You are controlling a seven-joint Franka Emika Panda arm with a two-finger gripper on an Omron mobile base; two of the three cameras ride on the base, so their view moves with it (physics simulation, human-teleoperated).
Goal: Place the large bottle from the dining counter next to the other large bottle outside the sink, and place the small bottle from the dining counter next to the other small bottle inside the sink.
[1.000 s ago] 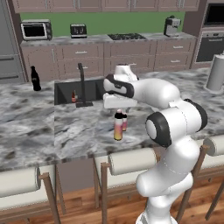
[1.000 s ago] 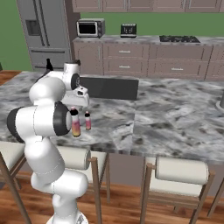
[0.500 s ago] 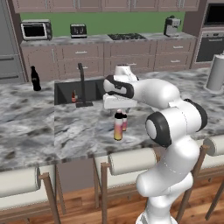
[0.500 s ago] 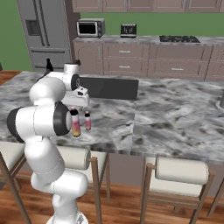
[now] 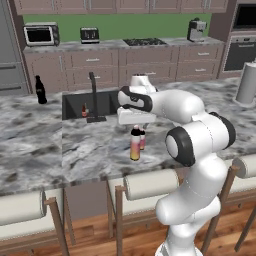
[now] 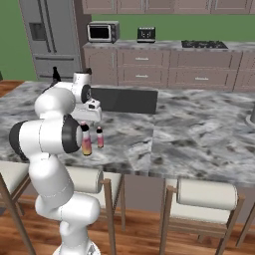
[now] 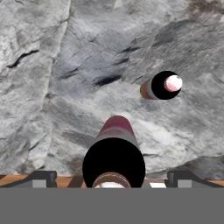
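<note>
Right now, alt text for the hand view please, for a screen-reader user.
Looking straight down, the open gripper hangs over the large bottle, whose dark cap sits between the fingertips. The small bottle stands apart to the upper right on the grey veined dining counter.

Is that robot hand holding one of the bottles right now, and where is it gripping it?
Nothing is held. The open gripper hovers above the large bottle, its fingertips either side of the cap, not touching.

Even, diffuse light is filling the rendered kitchen, bright and without glare. The grey-and-white veined marble worktop (image 5: pixel 60 145) is showing only soft, faint shadows. Both base views are looking slightly coarse and pixelated, while the hand view is blurring its nearest surfaces.
</note>
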